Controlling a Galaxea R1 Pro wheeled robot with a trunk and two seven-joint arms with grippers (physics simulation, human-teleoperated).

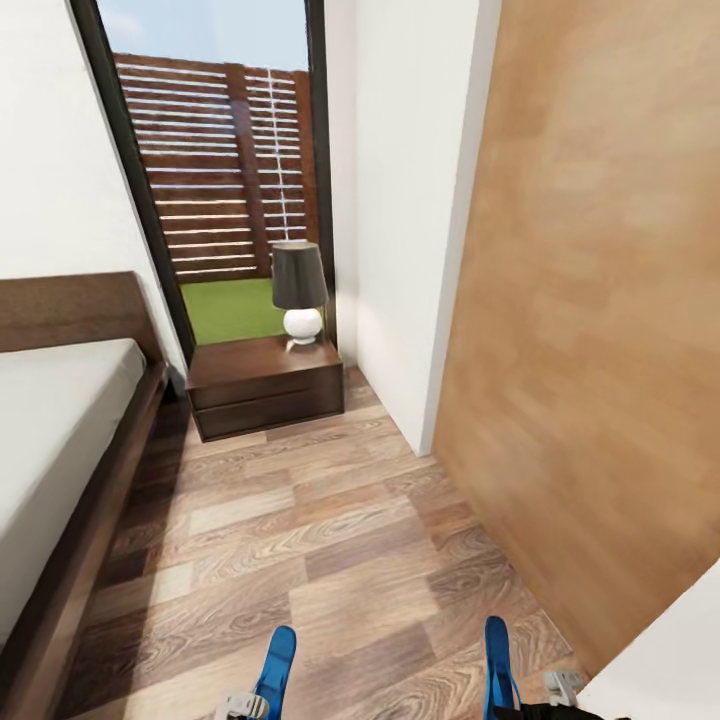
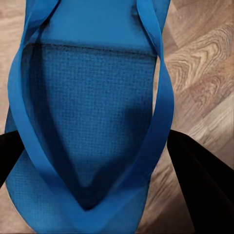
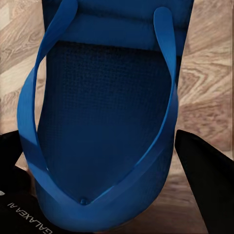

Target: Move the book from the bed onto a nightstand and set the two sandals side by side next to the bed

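Note:
Two bright blue sandals poke up at the bottom of the head view, a left sandal (image 1: 275, 664) and a right sandal (image 1: 498, 662), both held above the wood-plank floor. My left gripper (image 1: 243, 706) is shut on the left one, and my right gripper (image 1: 545, 698) on the right one. In the left wrist view that sandal (image 2: 92, 97) lies between the black fingers (image 2: 201, 187), its thong straps facing the camera. The right wrist view gives the same sight of the other sandal (image 3: 105, 107) between its fingers (image 3: 207, 187). The bed (image 1: 60, 440) runs along the left. The nightstand (image 1: 265, 385) stands ahead by the window. The book is out of view.
A lamp (image 1: 299, 290) with a dark shade and white base stands on the nightstand. A white wall corner (image 1: 420, 250) and a tall light-wood panel (image 1: 600, 330) close in the right side. Plank floor (image 1: 320, 540) stretches between the bed and the panel up to the nightstand.

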